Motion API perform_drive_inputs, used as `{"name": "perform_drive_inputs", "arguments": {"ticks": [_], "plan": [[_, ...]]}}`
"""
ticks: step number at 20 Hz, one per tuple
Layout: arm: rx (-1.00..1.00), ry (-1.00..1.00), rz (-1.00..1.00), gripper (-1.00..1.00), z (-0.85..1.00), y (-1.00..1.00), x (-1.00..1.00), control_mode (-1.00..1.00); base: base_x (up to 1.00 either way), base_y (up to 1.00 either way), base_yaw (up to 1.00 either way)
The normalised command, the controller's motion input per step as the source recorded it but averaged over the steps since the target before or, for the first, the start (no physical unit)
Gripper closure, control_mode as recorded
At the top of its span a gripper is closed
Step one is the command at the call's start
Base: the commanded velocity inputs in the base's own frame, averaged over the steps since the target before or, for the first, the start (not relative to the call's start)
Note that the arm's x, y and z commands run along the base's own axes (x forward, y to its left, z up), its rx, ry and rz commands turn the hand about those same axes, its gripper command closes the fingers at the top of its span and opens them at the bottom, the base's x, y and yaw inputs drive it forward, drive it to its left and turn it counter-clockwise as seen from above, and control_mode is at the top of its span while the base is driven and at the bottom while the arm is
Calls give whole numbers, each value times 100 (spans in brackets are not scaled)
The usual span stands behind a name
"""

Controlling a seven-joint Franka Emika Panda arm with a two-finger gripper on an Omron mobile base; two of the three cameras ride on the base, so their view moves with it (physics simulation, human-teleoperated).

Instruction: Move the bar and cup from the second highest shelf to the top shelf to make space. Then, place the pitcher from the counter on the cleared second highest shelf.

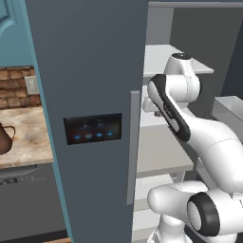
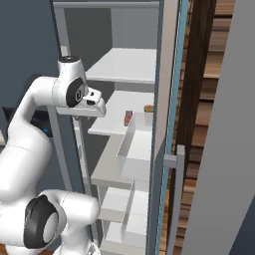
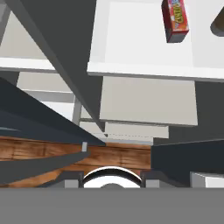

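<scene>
The red bar (image 2: pixel 128 118) stands on the second highest shelf (image 2: pixel 112 122) of the tall grey cabinet, with the tan cup (image 2: pixel 148 108) just behind and to its right. Above them is the top shelf (image 2: pixel 127 64). My gripper (image 2: pixel 98 109) hovers at the shelf's front left edge, short of both things. In the hand view the bar (image 3: pixel 175 19) and a dark edge of the cup (image 3: pixel 217 24) sit at the top right on the second highest shelf (image 3: pixel 140 48). The gripper (image 3: pixel 113 180) is open, nothing between its tips. The brown pitcher (image 1: pixel 4 137) stands on the counter (image 1: pixel 28 137), far left.
A clear bin (image 2: pixel 137 147) hangs on the open door's inside, right of the lower shelves. The cabinet's slightly open grey door (image 1: pixel 90 118) with a dark display panel stands between the shelves and the counter. Wood floor (image 3: pixel 52 153) shows below.
</scene>
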Motion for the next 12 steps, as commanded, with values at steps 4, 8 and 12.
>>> {"name": "perform_drive_inputs", "arguments": {"ticks": [4, 8, 12], "plan": [[1, -11, 0, -100, -14, -15, -4, -100, 0, 0, 0], [0, -22, 0, -100, -31, -25, -14, -100, 0, 0, 0], [0, -19, 0, -100, -28, -32, -6, -100, 0, 0, 0]]}}
